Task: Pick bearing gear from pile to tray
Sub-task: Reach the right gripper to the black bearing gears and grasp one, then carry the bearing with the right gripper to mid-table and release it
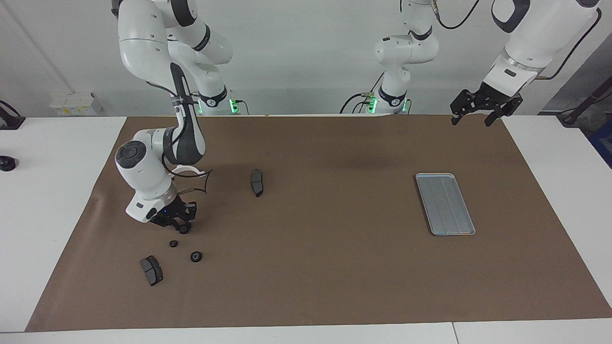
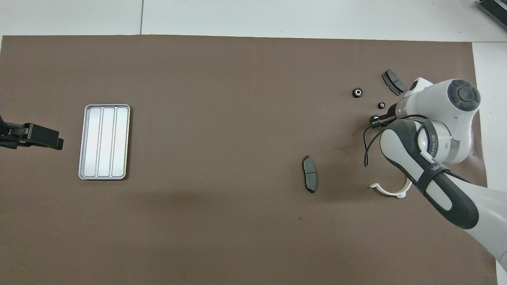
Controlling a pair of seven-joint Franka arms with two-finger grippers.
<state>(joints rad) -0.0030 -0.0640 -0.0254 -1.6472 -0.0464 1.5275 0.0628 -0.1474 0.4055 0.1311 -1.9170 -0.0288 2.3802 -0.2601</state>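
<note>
- the right gripper (image 1: 180, 225) is sitting low on the brown mat (image 1: 315, 267), right at a tiny black gear (image 1: 184, 230) in the pile. i cannot tell if its fingers are closing on the gear.
- two more gears (image 1: 173, 243) (image 1: 196, 256) are lying just beside that gear, with a brake pad (image 1: 151, 270) near them.
- the gear is looking small, hard and light, so it may be rolling away; grabbing it across its round sides is looking best.
- the tray (image 1: 445, 204) is lying well apart from the gear, with lots of bare mat between them.
- the left gripper (image 1: 479, 115) is waiting up high near the tray, fingers spread apart.
</note>
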